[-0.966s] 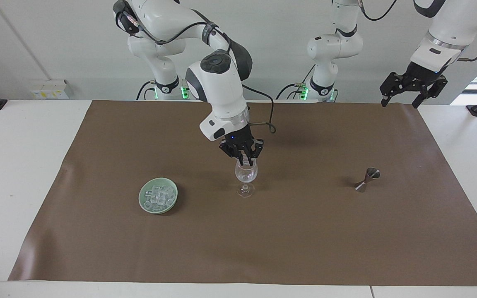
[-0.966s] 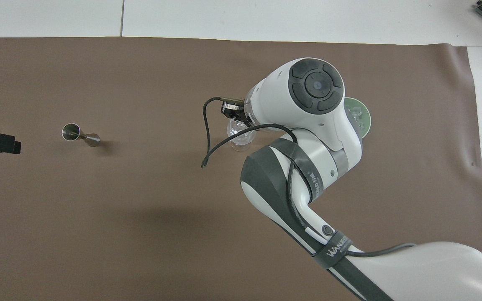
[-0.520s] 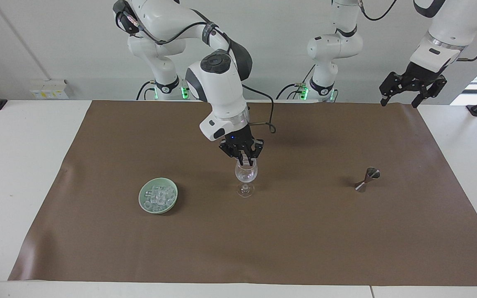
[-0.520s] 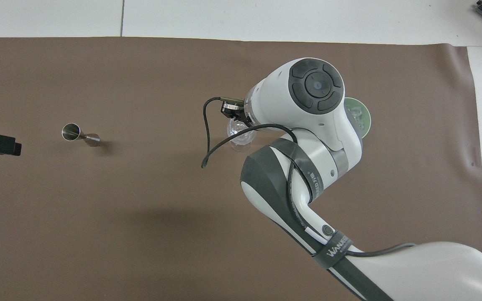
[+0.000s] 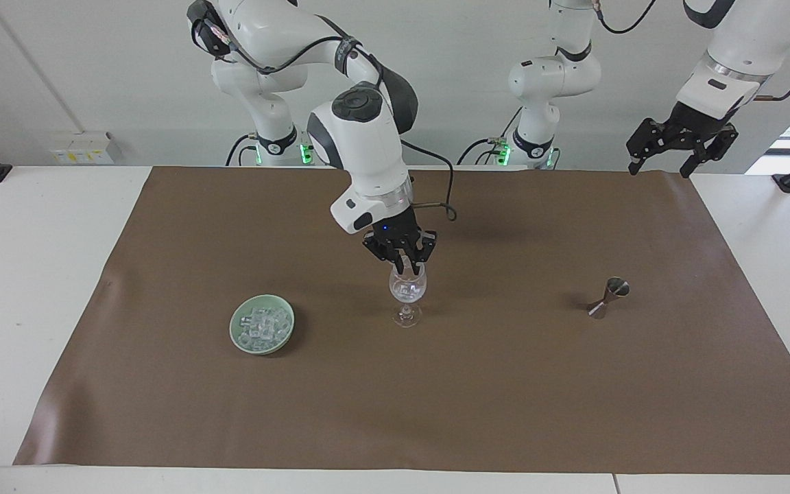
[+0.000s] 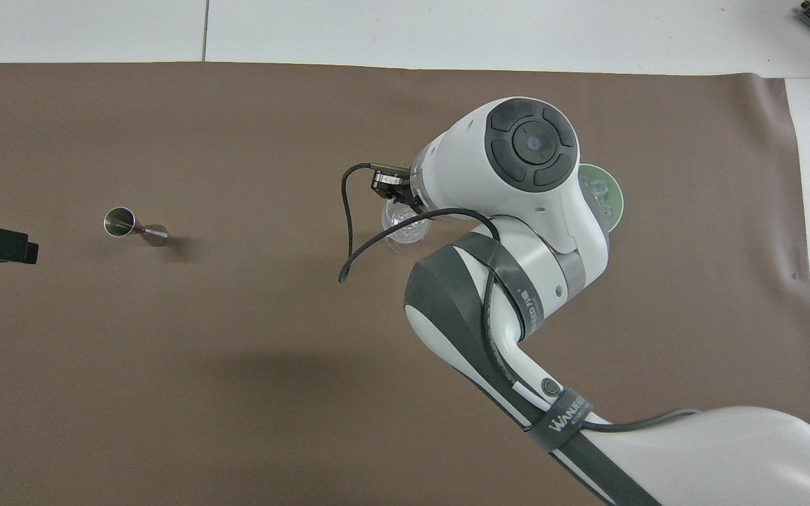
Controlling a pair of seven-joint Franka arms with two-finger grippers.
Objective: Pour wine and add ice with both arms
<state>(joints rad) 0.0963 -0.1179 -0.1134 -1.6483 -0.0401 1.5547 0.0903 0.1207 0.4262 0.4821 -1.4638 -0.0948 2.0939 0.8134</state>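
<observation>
Ice [image 5: 407, 289] already lies in the wine glass [image 5: 407, 291] mid-bench; more sits in the green dish [image 5: 262, 323]. Right claw [image 5: 407, 267] – part open – hangs over the rim. Left claw [image 5: 662, 158] waits, spread, above the bench's left end – no wine visible.

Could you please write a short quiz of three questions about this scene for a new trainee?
1. True or false: the right gripper is over the wine glass.
2. Which object holds heaped ice? A) green dish B) jigger
3. Fill in: the left gripper waits raised toward the ____ arm's end of the table.

Key: 1 true; 2 A; 3 left.
</observation>
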